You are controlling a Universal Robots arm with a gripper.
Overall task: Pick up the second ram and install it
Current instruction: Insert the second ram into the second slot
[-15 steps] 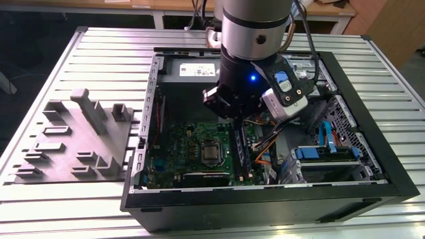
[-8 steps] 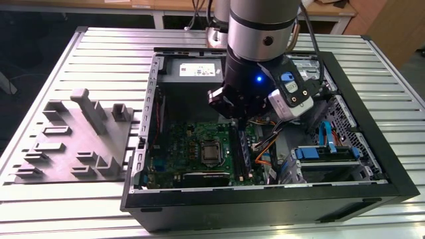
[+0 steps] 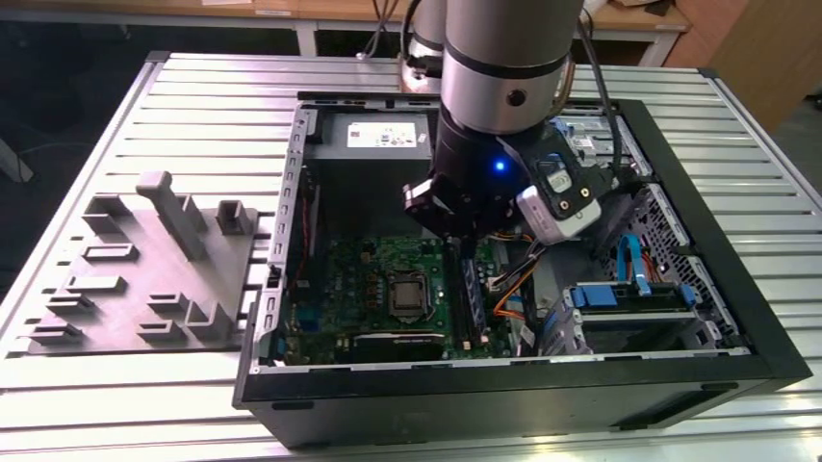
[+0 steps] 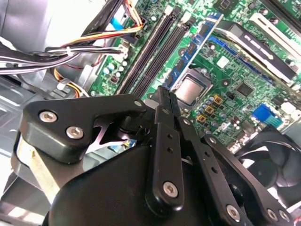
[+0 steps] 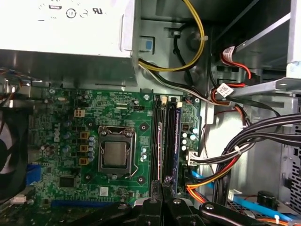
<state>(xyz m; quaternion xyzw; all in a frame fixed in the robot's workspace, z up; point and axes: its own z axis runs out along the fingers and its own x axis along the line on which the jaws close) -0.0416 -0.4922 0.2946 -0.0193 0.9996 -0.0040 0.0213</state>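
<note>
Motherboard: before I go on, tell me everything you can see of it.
The motherboard is a broad green board lying flat on the floor of the open black case. A square silver processor sits in a metal frame near its middle, and long black memory slots run beside it. Cables plug in next to the slots. The shut pincer hangs over the slots.
</note>
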